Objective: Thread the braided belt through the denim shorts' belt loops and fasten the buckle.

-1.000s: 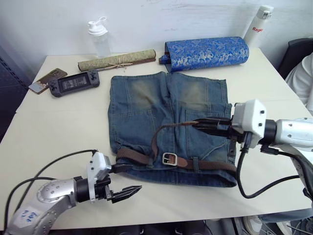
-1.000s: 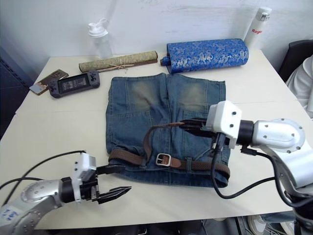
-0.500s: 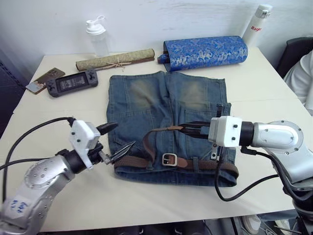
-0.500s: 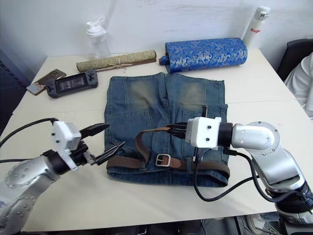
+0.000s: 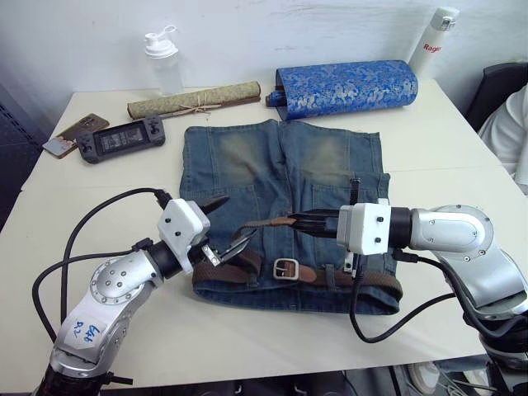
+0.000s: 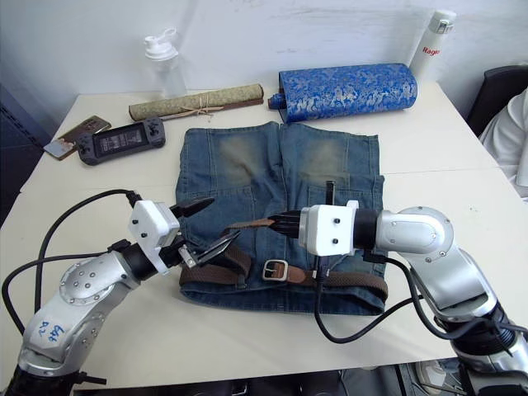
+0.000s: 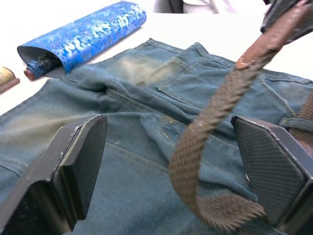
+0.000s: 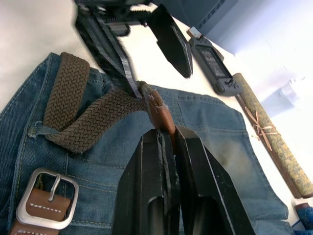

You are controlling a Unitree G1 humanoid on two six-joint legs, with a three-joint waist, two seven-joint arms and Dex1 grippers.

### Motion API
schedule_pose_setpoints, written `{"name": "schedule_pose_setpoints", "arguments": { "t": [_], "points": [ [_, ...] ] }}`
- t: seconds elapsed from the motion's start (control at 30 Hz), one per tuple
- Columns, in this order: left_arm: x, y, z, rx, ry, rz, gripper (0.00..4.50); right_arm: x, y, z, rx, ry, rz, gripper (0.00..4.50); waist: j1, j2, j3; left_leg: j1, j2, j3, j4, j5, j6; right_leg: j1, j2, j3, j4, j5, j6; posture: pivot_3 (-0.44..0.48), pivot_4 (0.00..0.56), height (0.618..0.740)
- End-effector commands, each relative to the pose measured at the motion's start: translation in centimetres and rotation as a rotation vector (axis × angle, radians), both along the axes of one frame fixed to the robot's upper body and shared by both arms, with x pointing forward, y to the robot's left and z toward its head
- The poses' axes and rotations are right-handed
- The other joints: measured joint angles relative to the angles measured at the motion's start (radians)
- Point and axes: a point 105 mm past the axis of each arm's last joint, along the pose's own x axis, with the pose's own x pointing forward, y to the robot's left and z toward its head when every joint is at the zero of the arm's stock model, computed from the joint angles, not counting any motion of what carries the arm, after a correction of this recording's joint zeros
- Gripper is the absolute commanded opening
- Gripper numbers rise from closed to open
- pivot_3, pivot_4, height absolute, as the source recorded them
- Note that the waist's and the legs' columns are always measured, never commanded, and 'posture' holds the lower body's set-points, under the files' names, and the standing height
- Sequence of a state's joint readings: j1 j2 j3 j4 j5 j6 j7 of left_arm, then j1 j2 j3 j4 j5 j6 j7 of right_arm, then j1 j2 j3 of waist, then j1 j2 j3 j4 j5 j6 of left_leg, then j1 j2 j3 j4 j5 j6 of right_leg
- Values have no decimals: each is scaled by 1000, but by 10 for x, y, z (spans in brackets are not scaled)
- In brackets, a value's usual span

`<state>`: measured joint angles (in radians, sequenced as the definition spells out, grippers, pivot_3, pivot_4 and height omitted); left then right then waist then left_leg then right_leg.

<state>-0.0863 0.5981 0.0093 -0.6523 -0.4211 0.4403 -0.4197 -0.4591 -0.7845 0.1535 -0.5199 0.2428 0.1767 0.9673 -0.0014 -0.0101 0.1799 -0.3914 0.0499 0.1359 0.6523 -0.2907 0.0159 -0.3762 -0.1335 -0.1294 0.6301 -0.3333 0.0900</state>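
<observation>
Left eye view, left to right: handheld console and phones are sitting at the table's far left corner, with a shaker bottle and a tied scroll beside them. Left gripper is hovering with jaws spread around the braided belt over the denim shorts. The buckle is lying on the waistband at the near edge. Right gripper is pinching the belt's leather end tab. Blue brocade roll is lying past the shorts. White bottle at far right is showing red lettering, only partly readable: "Raga...".
</observation>
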Motion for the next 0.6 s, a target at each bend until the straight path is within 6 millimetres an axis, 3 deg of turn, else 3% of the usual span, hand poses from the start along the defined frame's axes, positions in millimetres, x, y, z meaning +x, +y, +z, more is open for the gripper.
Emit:
{"name": "schedule_pose_setpoints", "arguments": {
  "t": [0.03,0.1,0.2,0.27,0.6],
  "points": [
    [0,-11,9,-3,-37,-32,2609,-9,7,8,7,-54,26,0,0,0,0,0,0,0,0,0,0,0,0,0,0,0,0,0,150,717],
    [-1,-12,8,6,-40,-45,1611,-8,6,9,11,-55,21,0,0,0,0,0,0,0,0,0,0,0,0,0,0,0,0,0,150,717],
    [-3,-13,8,15,-36,-60,910,-7,6,10,17,-55,14,0,-1,0,0,0,0,0,0,0,0,0,0,0,0,0,0,0,150,717],
    [-4,-13,7,27,-34,-64,33,-6,6,10,24,-54,8,0,0,0,0,0,0,0,0,0,0,0,0,0,0,0,0,0,150,717],
    [-12,-16,7,27,-35,-105,33,-1,5,10,52,-11,-37,0,0,0,0,0,0,0,0,0,0,0,0,0,0,0,0,0,150,717]
  ]
}}
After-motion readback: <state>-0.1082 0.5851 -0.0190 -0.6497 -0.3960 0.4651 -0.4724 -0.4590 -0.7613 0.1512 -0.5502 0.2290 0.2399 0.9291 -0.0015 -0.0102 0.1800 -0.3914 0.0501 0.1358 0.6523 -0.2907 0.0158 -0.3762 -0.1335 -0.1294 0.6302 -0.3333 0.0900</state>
